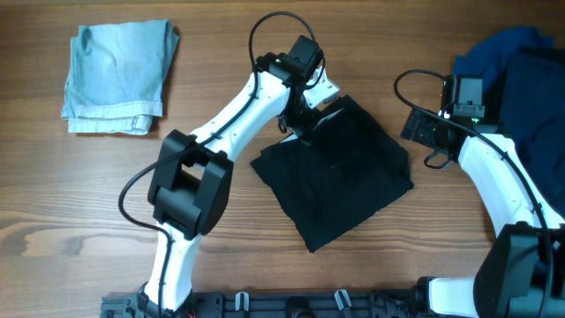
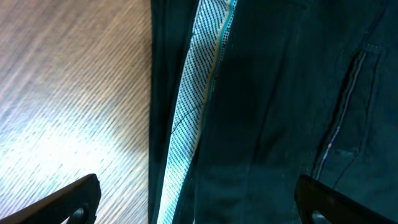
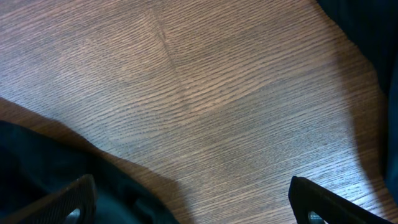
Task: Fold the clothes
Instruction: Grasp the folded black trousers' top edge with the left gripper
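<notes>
Folded black shorts [image 1: 340,172]: left gripper [image 2: 199,196] gaped over their waistband [image 2: 193,106], right gripper [image 3: 193,199] beside them, also agape; a snagged finger could unfold them.

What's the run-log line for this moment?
left gripper open over black shorts; right gripper open over table; pale blue garment folded; dark blue garments heaped
</notes>
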Tool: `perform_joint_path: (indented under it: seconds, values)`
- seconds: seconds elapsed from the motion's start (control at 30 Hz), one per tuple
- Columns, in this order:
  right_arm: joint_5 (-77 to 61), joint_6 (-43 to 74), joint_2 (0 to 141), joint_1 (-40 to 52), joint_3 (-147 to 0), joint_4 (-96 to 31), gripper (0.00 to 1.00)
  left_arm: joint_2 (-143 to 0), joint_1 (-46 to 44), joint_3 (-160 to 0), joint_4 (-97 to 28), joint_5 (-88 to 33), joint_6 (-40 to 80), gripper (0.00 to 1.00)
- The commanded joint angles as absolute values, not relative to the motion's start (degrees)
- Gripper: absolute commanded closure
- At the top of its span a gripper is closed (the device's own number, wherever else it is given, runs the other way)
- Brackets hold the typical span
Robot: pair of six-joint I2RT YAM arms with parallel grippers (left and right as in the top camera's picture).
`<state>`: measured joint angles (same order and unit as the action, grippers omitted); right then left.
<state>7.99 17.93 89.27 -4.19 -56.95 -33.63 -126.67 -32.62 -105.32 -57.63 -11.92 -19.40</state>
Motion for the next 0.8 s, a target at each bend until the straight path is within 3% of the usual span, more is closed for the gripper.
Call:
perform_joint_path:
  seconds: [0.0, 0.77]
  values:
    - [9.0, 18.1, 88.7, -4.1, -57.4, -33.6, 0.00, -129.9, -32.9, -105.0, -56.8, -14.0, -20.8, 0.00]
    - [9.0, 18.0, 88.7, -4.1, -57.4, -33.5, 0.00, -135.3, -35.1, -105.0, -56.8, -18.0, -20.8, 0.00]
